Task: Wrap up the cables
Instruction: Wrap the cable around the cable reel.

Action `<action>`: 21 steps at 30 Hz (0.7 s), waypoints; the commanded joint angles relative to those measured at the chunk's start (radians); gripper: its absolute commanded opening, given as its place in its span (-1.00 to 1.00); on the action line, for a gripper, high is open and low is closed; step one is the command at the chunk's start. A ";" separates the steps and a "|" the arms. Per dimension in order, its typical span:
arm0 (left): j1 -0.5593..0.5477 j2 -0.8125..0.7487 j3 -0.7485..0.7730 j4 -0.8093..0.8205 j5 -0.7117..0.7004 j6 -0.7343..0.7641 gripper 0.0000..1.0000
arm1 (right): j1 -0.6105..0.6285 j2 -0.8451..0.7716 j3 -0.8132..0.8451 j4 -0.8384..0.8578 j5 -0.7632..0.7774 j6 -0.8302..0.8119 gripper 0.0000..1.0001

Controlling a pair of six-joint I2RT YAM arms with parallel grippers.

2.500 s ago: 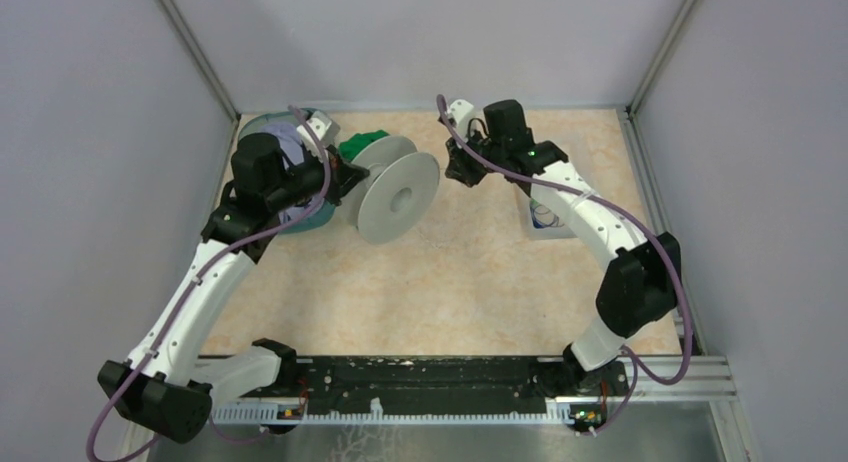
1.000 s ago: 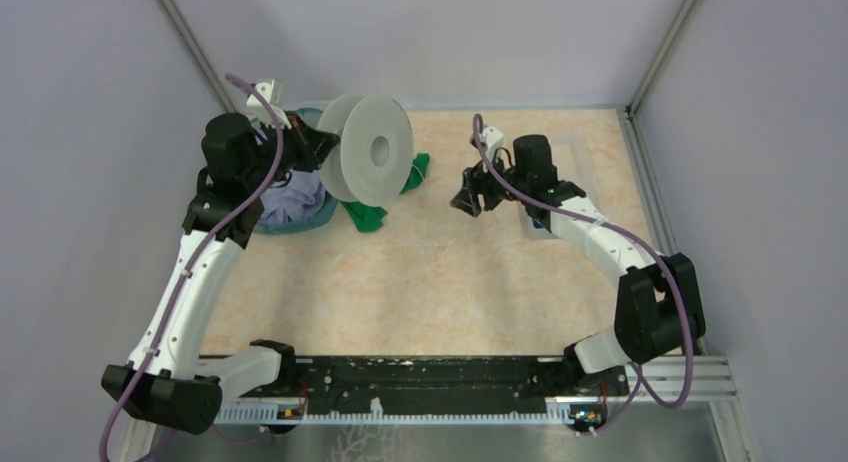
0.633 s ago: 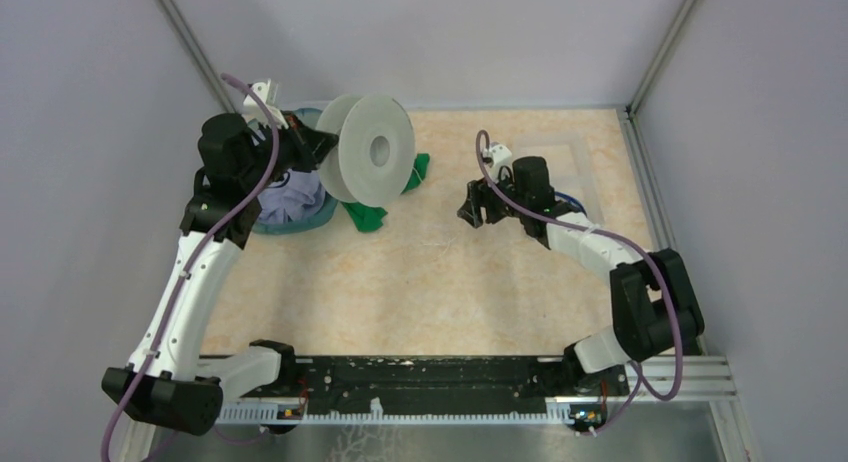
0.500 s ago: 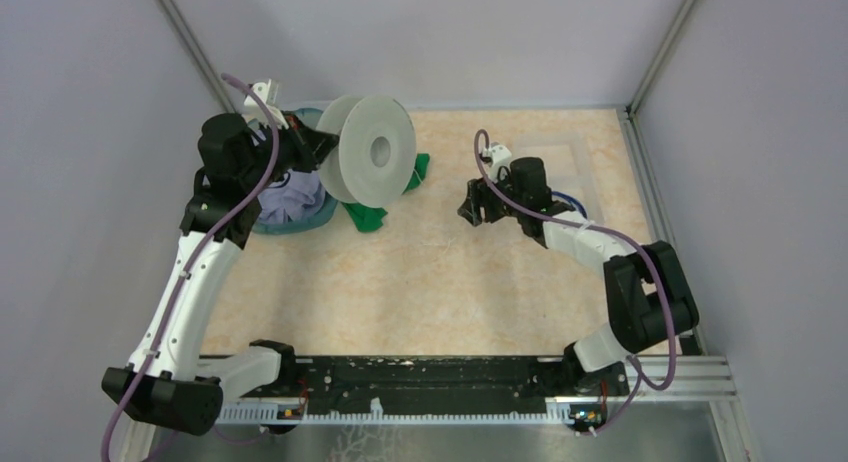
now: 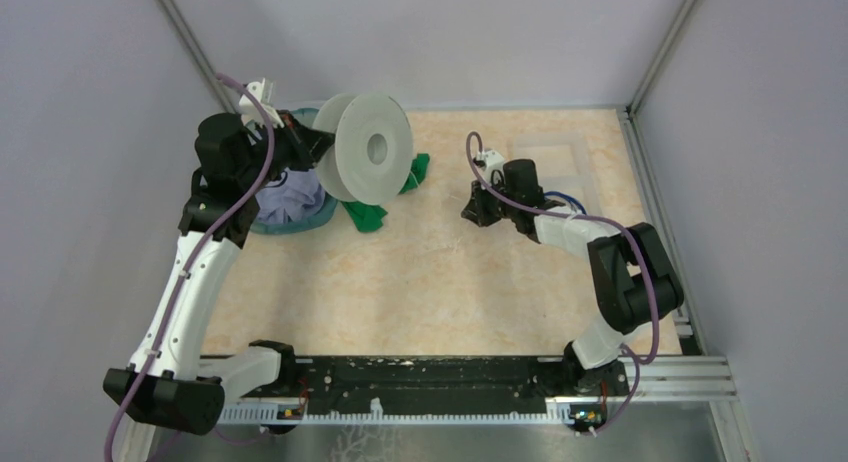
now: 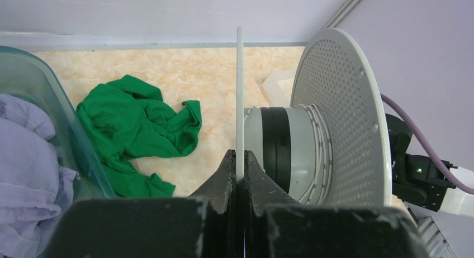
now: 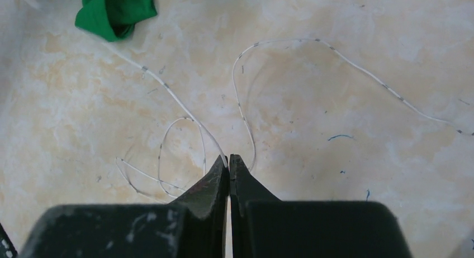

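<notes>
Clamps the spool (image 6: 341,129) by its flange in the left gripper (image 6: 240,157), green cloth (image 6: 134,129) and a laundry tub (image 6: 53,104) behind. Pinches the looped whitish cable (image 7: 239,101) with the right gripper (image 7: 228,160).

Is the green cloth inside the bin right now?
No, the green cloth lies on the table outside the bin, which holds a pale purple garment.

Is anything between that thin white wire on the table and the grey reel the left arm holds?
Nothing visible blocks it. The right claw is shut on the thin white wire, and the table between it and the reel in the left claw is bare; a green cloth lies near the reel.
</notes>
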 commanded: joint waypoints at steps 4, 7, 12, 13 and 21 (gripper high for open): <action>0.010 -0.015 -0.016 0.103 -0.091 -0.032 -1.00 | 0.033 -0.025 0.136 -0.084 -0.119 -0.132 -1.00; 0.010 -0.004 -0.019 0.110 -0.139 -0.044 -1.00 | 0.082 -0.021 0.177 -0.177 -0.128 -0.222 -1.00; 0.011 0.002 -0.045 0.141 -0.208 -0.029 -1.00 | 0.130 -0.035 0.210 -0.256 -0.177 -0.285 -1.00; 0.008 0.005 -0.049 0.152 -0.214 -0.018 -1.00 | 0.140 -0.034 0.227 -0.282 -0.190 -0.300 -1.00; -0.005 0.024 -0.085 0.215 -0.306 0.051 -1.00 | 0.246 -0.048 0.416 -0.593 -0.299 -0.447 -1.00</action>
